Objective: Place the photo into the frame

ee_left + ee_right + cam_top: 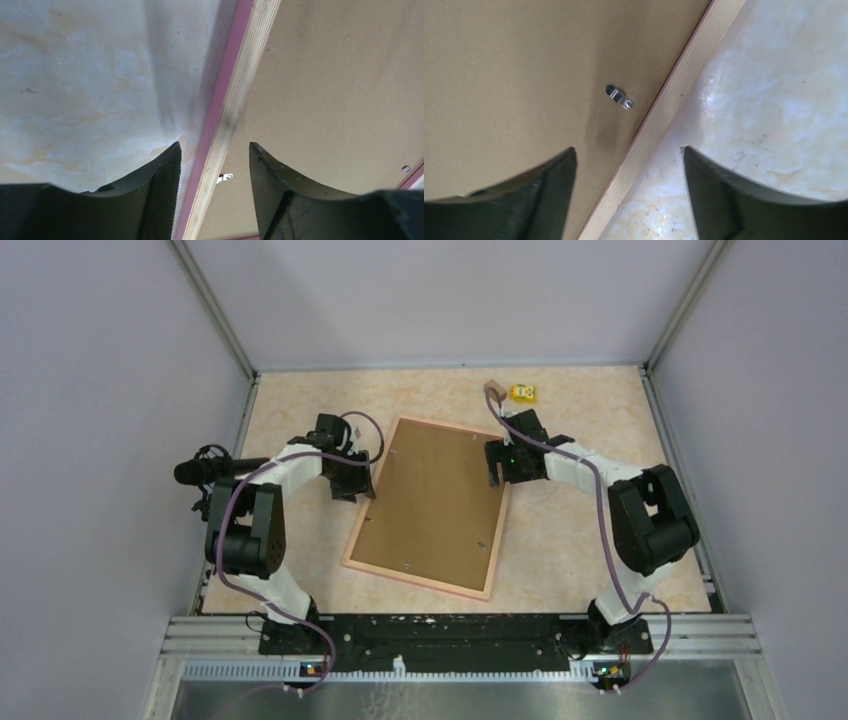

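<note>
Left gripper (215,145): spread, empty, astride the left long rail of the frame (418,579). One finger is over the bare desk (580,540), the other over the board (435,500).

Right gripper (629,148): spread, empty, astride the right long rail towards its far end. One finger is over the board, the other over the desk.

Frame: lies back up and flat on the desk between our two arms, skewed to the desk's edges. It has pale wood rails with a pinkish outer edge. We judge it light and stiff. The rails are thin, so we would hold it across a long rail, where both grippers now stand.

Board: plain brown, seated inside the rails. We judge it thin and rigid. With so little edge showing, it looks hard to lift without first getting under a side.

Clip (619,97): small and metal, on the board just beside the right rail. Others show as specks along the board's edges.

Photo: not seen in any view. We cannot tell whether it lies under the board. As a paper print we judge it light, limp and easily creased, best taken by an edge and kept flat.

Block (494,388) and yellow thing (523,393): small, side by side near the desk's far edge, apart from the frame.
</note>
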Controlling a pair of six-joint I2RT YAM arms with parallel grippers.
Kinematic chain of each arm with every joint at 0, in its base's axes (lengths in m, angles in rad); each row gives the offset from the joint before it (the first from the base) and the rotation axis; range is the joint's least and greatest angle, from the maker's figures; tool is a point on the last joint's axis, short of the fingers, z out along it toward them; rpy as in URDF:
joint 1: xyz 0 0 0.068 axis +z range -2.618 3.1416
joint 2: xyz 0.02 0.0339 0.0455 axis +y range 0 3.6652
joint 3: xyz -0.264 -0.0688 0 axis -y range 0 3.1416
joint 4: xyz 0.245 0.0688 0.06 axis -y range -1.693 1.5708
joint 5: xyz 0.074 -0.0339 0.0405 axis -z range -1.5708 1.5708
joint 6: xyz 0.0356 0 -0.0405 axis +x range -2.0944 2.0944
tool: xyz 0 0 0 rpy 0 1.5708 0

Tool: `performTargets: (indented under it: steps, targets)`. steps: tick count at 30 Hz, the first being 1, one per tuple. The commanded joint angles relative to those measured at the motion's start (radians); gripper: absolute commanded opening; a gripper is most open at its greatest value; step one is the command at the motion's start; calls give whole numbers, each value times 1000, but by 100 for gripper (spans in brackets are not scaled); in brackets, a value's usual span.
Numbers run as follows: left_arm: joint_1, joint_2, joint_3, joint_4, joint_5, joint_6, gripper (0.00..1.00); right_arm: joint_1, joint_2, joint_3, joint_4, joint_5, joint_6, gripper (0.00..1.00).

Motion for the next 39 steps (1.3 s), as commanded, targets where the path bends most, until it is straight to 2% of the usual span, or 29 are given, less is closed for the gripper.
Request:
performTargets:
  steps: [1,6,11,14,17,30,39]
  targets:
    - [2,46,35,-3,49,7,56,-2,10,160,-89,104,123,84]
    - [2,81,50,-29,20,-5,49,-2,54,216,-149,175,180,85]
    - [2,86,50,-35,1,-12,46,-2,126,285,-246,199,325,80]
    - [2,93,53,-39,4,-12,45,-2,149,282,-234,166,422,75]
    - [2,95,55,-42,-3,-12,44,-1,173,282,-208,134,416,70]
    - [2,91,50,-40,15,-18,42,-1,163,235,-142,175,264,56]
    - [1,93,49,-40,15,-18,40,0,211,213,-103,212,308,52]
